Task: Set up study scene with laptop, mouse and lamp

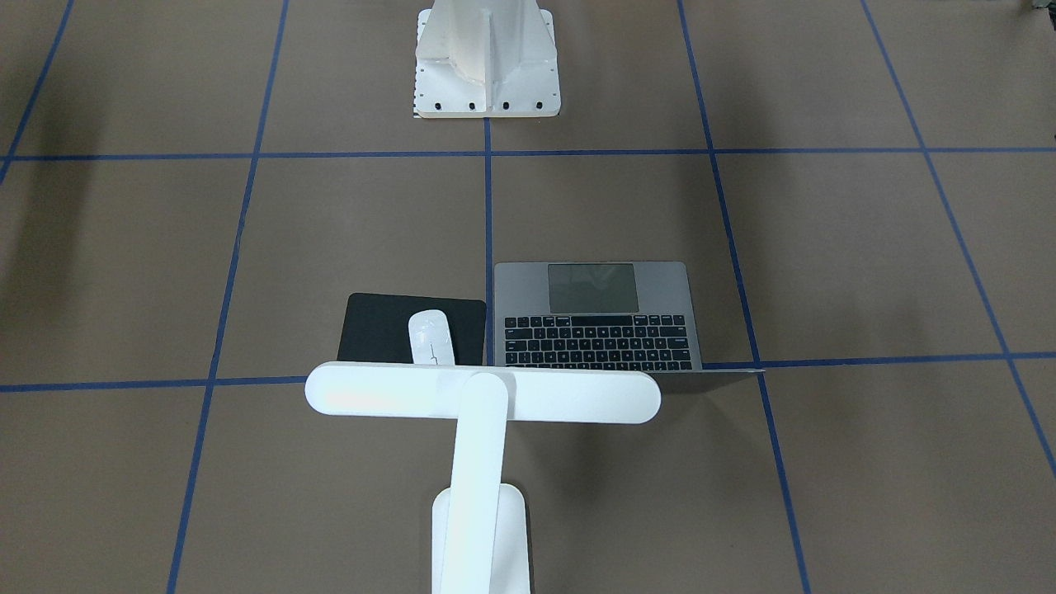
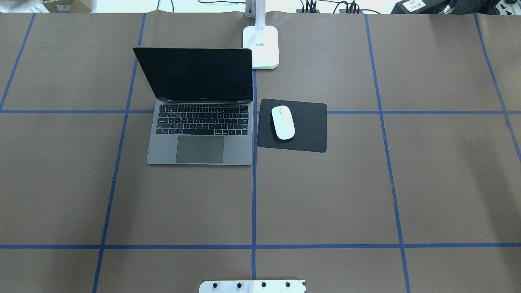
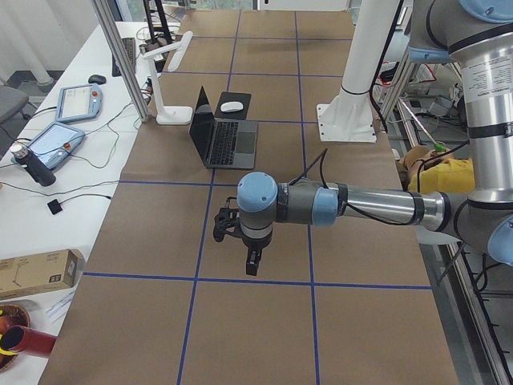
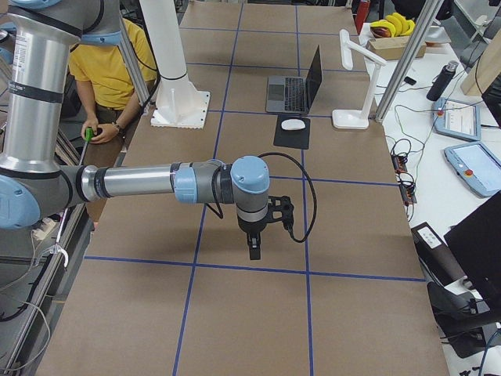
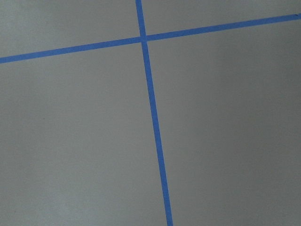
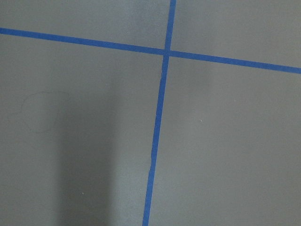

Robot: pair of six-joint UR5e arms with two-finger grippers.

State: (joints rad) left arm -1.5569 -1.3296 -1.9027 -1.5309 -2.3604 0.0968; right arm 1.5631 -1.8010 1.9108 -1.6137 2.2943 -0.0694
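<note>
The grey laptop point(image 2: 199, 138) stands open left of the table's middle, screen dark. The white mouse point(image 2: 283, 122) lies on a black pad point(image 2: 309, 126) just right of it. The white lamp stands behind them, its base point(image 2: 261, 47) at the far edge and its bar head point(image 1: 483, 393) over the laptop's screen edge and the pad. My left gripper point(image 3: 252, 261) hangs over bare table well away from the laptop point(image 3: 228, 143). My right gripper point(image 4: 254, 249) hangs over bare table away from the mouse point(image 4: 293, 124). I cannot tell whether either is open or shut. Both wrist views show only taped table.
The white bolted pedestal point(image 1: 487, 58) stands at the robot's side of the table. Blue tape lines point(image 2: 253, 203) grid the brown surface. A person in yellow point(image 4: 117, 63) is beside the table. Tablets and cables point(image 3: 60, 136) lie on the side bench.
</note>
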